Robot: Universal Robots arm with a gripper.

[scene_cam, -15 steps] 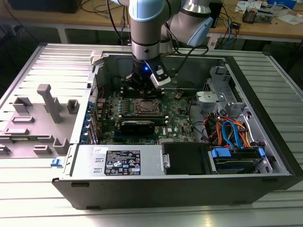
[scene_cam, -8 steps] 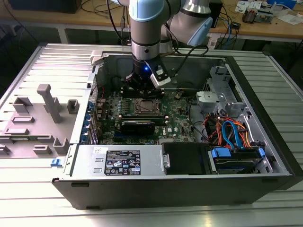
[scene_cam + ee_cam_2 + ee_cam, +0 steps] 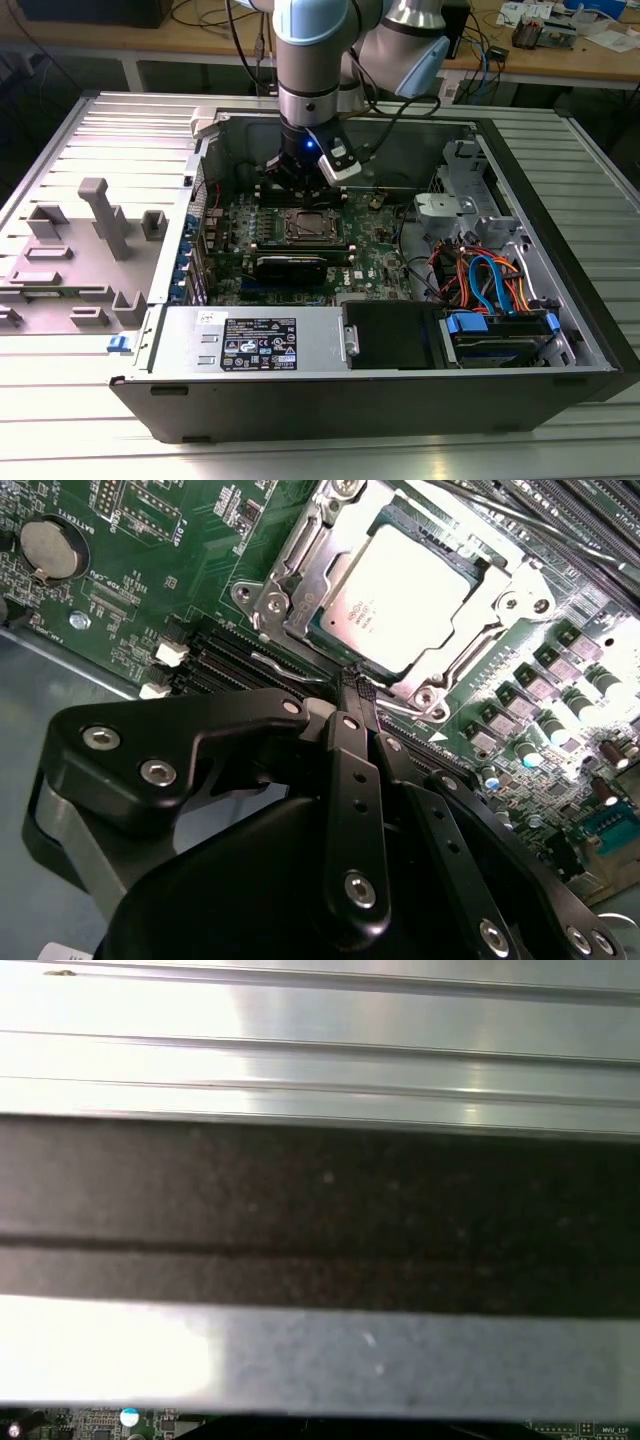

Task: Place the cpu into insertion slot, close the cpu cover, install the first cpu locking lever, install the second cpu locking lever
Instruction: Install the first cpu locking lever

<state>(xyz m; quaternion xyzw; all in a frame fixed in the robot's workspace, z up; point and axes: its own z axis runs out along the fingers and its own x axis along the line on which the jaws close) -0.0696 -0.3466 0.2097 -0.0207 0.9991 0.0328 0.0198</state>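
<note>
Tool (image 3: 357, 685) clenched, tips nr cpu cover (image 3: 296, 572) edge — cpu (image 3: 400, 595) seated under it.

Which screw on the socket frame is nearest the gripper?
The screw at the socket frame corner beside the gripper tip; the other screws sit at farther corners.

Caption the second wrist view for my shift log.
Shut tool tip at a corner of the cpu cover, which lies closed over the seated cpu.
</note>
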